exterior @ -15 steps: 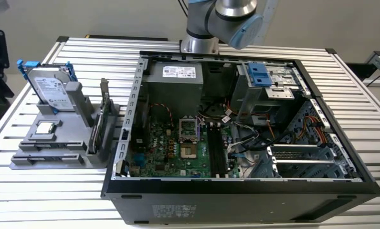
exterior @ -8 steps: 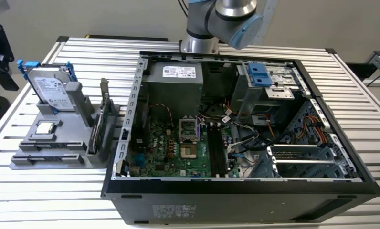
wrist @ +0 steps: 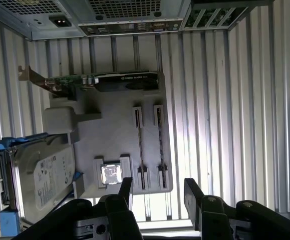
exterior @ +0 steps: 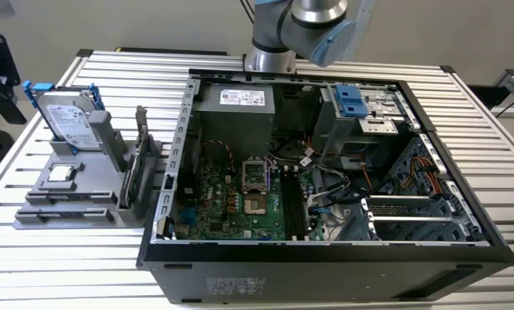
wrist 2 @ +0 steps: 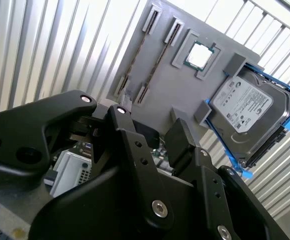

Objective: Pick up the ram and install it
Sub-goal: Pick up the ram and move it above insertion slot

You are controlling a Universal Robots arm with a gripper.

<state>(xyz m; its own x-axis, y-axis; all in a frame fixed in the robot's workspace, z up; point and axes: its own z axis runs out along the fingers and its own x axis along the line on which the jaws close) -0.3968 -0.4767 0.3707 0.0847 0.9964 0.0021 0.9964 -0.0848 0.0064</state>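
Note:
Two ram sticks stand on edge in slotted holders on a grey parts tray (wrist: pixel 120 130), side by side. In the first wrist view one ram stick (wrist: pixel 140 147) lies beside the other (wrist: pixel 160 145). They are thin and dark, seen edge-on. In the second wrist view the ram (wrist 2: pixel 157 59) sits beyond the black fingers. My gripper (wrist: pixel 158 194) hangs high over the tray's edge near the ram holders, open, with nothing between its fingers (wrist: pixel 126 187). In the second wrist view the gripper (wrist 2: pixel 149 131) also stands open. The motherboard's black slots (exterior: pixel 293 206) lie inside the open computer case (exterior: pixel 326 258).
On the tray (exterior: pixel 33 223) also sit a hard drive in a blue frame (wrist: pixel 40 170), a processor chip (wrist: pixel 111 174) and a greenish card with a metal bracket (wrist: pixel 110 80). The tray lies to the exterior view's left of the case on a slatted metal table (exterior: pixel 498 168). The arm (exterior: pixel 300 26) rises behind the case.

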